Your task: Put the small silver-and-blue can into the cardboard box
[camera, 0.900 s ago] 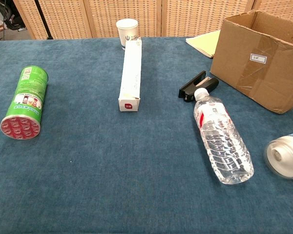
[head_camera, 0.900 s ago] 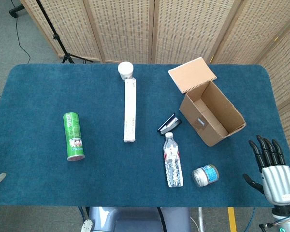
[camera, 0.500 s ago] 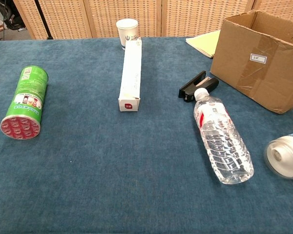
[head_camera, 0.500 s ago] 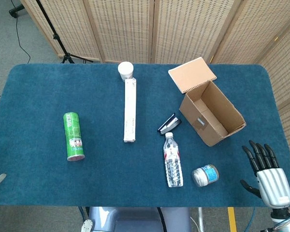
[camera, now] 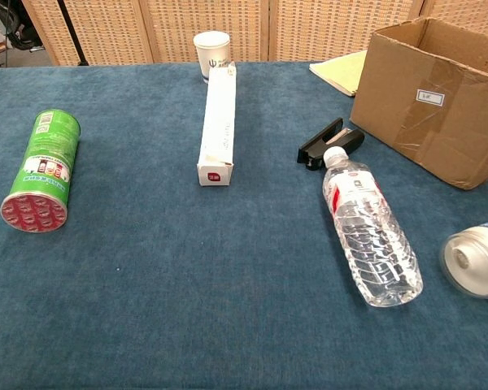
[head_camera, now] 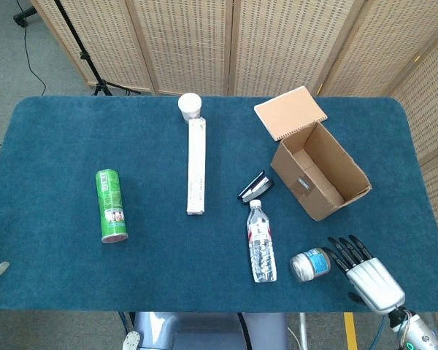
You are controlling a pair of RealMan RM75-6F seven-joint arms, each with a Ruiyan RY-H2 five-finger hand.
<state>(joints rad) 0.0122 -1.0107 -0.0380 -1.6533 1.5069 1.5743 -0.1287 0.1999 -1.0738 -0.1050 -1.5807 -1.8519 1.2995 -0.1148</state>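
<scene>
Reaching for the can (head_camera: 309,265), you are bringing your right hand (head_camera: 368,277) in low at the near right corner of the counter (head_camera: 51,146), fingers spread apart and holding nothing, their tips just beside the can's right end. Whether they are touching it is too close to tell from the head view, and the chest view is not showing the hand at all. Only a tip of your left hand is appearing, at the left edge of the head view.

So this looks like the approach step, with the grasp not yet made. The next move is probably calling for you to wrap the fingers around the can's body, lift it clear, and carry it back and slightly right to the box (head_camera: 320,171), which is standing open-topped behind the can with a notebook lying behind it.

The can is lying on its side, short and stubby, silver end facing the chest camera and a blue band around its wall. It is sitting just right of the bottle (head_camera: 260,241), so you are likely needing to keep the fingers off that. Being round, it may roll if nudged.
</scene>
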